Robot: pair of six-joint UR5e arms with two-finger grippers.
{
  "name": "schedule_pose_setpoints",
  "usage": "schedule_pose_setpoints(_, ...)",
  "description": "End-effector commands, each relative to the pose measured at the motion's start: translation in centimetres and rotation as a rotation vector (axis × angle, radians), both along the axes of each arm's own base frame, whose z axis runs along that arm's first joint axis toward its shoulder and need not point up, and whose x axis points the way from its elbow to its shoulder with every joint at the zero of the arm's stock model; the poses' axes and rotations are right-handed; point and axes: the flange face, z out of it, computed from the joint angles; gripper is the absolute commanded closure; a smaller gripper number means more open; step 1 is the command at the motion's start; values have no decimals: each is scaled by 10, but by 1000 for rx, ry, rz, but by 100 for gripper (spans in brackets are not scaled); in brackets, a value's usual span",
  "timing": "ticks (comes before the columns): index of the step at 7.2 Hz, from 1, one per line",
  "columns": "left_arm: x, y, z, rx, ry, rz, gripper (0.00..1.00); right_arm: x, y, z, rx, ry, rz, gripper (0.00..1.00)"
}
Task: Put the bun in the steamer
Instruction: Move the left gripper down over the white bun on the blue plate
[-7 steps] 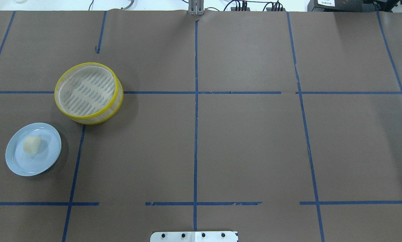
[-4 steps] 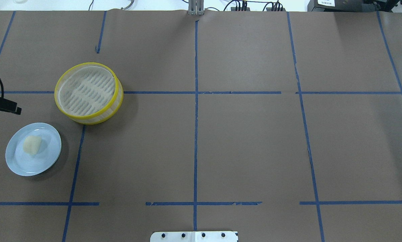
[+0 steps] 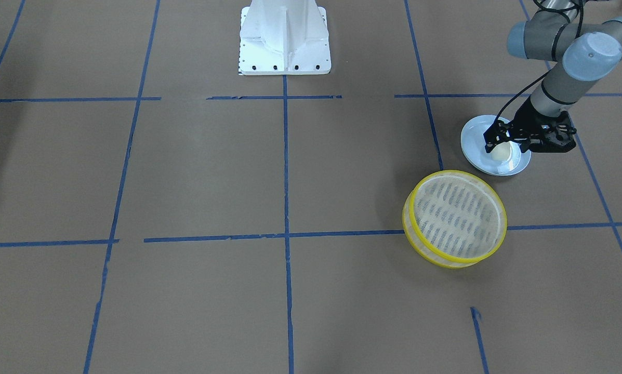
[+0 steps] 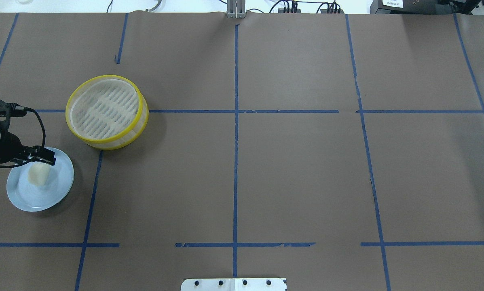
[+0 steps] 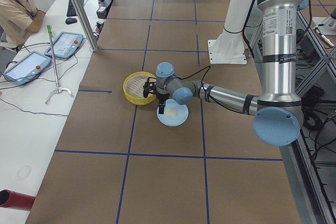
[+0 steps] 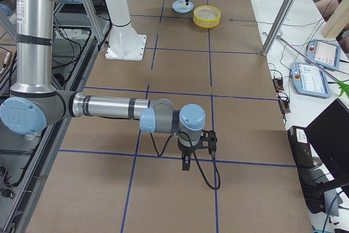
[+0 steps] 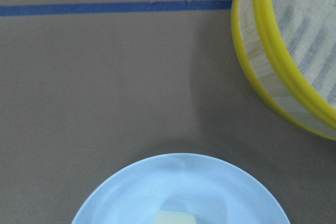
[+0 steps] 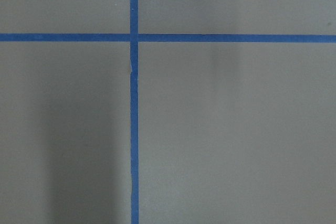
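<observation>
Left arm (image 5: 226, 97): I see it stretched out low over the desk (image 4: 298, 173), with the wrist turned so the tool points straight down.
Left pincer (image 3: 507, 144): it hangs over the far side of the plate, just above the bun. I read the jaws as parted and holding nothing.
Bun (image 4: 38, 174): it lies on the plate, left of its centre.
Plate (image 4: 60, 190): pale blue, near the desk's left edge.
Steamer (image 4: 108, 144): it sits near the plate, further from the robot's base, and I see nothing in it.
Right arm (image 6: 109, 106): the forearm is level above the desk and well apart from the plate.
Right pincer (image 6: 185, 165): it points down near a blue tape line (image 6: 163, 157). I cannot tell how its jaws stand.
</observation>
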Motion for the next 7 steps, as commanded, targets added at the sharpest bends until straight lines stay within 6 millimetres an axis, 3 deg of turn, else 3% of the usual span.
schedule_pose_setpoints(1,9,5,10,-17,-12,17,11,0,0,0,0,0,0,0)
schedule_pose_setpoints(7,12,6,21,-33,-27,25,25,0,0,0,0,0,0,0)
